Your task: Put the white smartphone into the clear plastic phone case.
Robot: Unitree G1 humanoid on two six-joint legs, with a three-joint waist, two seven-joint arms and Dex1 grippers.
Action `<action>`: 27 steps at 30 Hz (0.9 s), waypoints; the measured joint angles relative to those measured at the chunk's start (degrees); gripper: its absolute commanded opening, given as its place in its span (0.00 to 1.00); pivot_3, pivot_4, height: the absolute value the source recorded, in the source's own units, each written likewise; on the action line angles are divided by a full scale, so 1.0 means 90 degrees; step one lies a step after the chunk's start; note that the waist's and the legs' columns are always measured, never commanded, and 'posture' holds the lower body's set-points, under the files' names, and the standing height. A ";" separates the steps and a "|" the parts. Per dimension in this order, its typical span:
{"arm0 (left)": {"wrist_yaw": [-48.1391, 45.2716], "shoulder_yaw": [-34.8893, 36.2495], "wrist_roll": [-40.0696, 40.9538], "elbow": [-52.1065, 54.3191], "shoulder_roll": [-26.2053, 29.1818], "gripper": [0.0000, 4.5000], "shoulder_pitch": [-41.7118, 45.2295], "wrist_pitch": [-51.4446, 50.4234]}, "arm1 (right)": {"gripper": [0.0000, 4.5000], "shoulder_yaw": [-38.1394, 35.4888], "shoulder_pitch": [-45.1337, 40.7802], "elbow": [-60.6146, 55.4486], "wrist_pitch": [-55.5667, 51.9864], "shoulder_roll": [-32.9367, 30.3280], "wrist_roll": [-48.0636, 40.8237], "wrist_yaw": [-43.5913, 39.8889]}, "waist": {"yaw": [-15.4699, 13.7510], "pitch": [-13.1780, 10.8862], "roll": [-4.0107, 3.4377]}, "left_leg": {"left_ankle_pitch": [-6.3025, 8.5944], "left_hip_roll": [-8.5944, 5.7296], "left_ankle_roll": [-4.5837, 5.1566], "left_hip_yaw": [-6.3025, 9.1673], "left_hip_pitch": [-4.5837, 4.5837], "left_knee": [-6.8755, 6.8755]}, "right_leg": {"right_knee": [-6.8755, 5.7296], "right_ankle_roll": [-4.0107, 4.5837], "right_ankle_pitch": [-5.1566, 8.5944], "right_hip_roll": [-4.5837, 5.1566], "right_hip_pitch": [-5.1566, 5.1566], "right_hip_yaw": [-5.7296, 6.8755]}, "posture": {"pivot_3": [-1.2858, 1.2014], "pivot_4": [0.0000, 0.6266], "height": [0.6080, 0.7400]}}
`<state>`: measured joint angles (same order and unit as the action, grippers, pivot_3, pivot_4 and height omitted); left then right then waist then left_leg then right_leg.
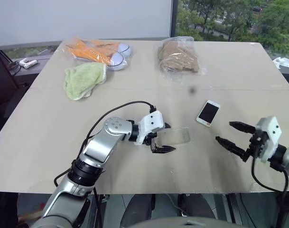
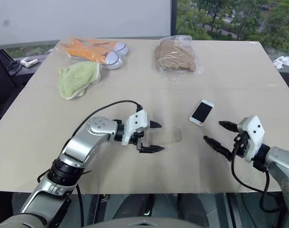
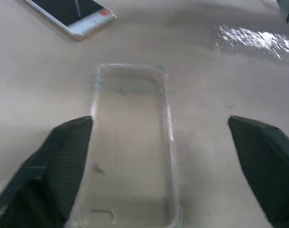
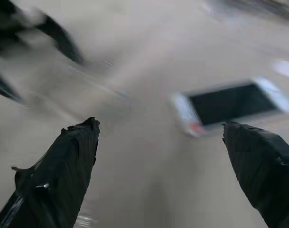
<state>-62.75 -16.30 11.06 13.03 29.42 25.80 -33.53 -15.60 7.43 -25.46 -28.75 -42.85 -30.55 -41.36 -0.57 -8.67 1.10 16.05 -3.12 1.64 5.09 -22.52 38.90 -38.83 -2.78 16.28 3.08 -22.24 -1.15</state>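
Clear, thin plastic phone case [image 1: 175, 137] lying flat on beige desk [image 1: 135, 99], between wide-spread fingers of left gripper [image 1: 164, 137], not clamped. White flat smartphone with black screen [image 1: 208, 113] face up just beyond case, toward right gripper [image 1: 235, 134], fingers spread wide, holding nothing, near phone.

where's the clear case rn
The clear plastic phone case lies flat on the table, between the open left tool's fingers, left of the white smartphone.

no readable text, labels or numbers
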 measured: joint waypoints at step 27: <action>0.0454 0.2766 0.2586 0.1747 0.1571 0.99 -0.1476 -0.0871 | 1.00 0.3452 -0.7814 0.9056 0.0765 0.2015 0.3365 -0.0625 | 0.0302 -0.0011 -0.0016 | -0.0001 0.0000 -0.0004 -0.0027 -0.0028 -0.0059 | 0.0026 0.0002 -0.0001 0.0004 -0.0060 -0.0024 | 0.52 0.24 1.00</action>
<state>-58.67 8.59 34.34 28.75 43.56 12.52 -41.37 15.47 -62.90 56.05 -21.86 -24.72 -0.26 -46.98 2.14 -8.77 0.95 16.04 -3.12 1.61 4.84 -22.77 38.37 -38.59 -2.76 16.28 3.12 -22.78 -1.37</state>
